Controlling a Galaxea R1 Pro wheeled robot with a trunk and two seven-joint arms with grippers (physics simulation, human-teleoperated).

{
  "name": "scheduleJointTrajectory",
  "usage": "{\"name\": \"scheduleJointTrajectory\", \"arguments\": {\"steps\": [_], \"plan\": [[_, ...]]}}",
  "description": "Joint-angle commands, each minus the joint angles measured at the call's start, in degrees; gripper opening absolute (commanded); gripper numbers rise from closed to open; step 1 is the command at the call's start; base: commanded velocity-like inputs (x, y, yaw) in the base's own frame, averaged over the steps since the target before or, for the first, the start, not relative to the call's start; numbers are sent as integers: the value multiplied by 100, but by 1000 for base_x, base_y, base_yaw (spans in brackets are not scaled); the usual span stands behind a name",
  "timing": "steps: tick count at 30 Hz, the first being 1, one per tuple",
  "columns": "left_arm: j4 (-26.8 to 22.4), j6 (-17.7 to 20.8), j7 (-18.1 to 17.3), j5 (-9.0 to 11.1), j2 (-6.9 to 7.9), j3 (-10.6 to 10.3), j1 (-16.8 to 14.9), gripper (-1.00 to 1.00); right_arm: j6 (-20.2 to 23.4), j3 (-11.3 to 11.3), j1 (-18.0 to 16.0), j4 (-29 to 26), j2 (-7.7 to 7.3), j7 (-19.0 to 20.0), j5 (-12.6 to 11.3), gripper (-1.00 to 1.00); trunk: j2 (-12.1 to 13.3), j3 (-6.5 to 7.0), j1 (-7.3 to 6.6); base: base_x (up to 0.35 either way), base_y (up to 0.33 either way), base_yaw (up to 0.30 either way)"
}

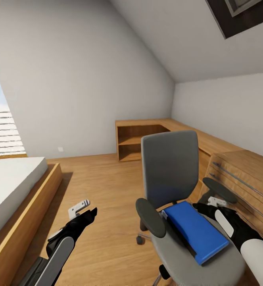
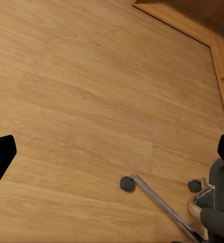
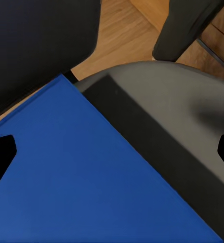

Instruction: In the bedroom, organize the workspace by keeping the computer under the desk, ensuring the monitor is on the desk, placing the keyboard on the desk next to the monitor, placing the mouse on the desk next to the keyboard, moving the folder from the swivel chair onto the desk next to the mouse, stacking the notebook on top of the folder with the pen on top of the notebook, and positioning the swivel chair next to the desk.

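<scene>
The black left gripper (image 1: 83,210) hangs low over the light wood floor (image 1: 103,190), fingers spread. The flat bright-blue folder (image 1: 194,230) lies on the grey swivel chair (image 1: 171,167). The right gripper (image 1: 206,206) hovers above its corner, fingers spread.

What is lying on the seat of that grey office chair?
A flat blue folder lies on the swivel chair seat, covering part of it. A dark strip runs along one folder edge. Whatever might sit beneath the folder is hidden.
</scene>
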Motion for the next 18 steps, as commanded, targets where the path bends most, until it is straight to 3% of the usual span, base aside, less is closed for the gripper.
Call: {"name": "scheduleJointTrajectory", "arguments": {"steps": [1,18], "plan": [[-8,6,48,37,5,-11,-6,100,18,29,-4,-7,-7,-11,-21,100,-45,-25,22,0,0,0],[-7,6,48,37,2,-16,-6,100,20,29,-4,-3,-7,-10,-21,100,-726,-330,395,0,0,0]]}}
